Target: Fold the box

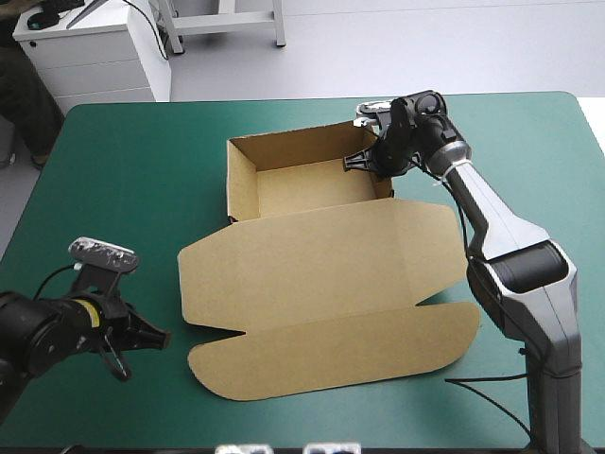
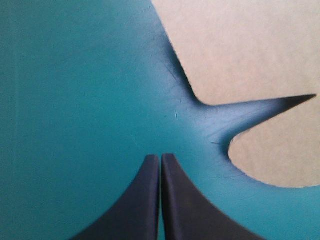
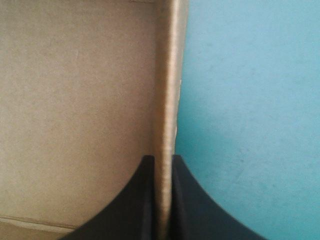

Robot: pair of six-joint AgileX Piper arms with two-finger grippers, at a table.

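The brown box (image 1: 312,255) lies mid-table as an open tray with raised walls at the far side and its lid flat toward the near edge. My right gripper (image 1: 364,163) is at the tray's right wall (image 3: 167,90), shut on that wall, one black finger inside and one outside. My left gripper (image 1: 151,338) hovers low over the teal-green cover near the table's left front, shut, with nothing between its fingers (image 2: 150,200). The lid's rounded flaps and the notch between them (image 2: 250,107) lie just ahead of it.
A white cabinet (image 1: 90,47) stands beyond the table's far left corner. Bare teal-green cover (image 1: 123,170) stretches left of the box and along the far edge.
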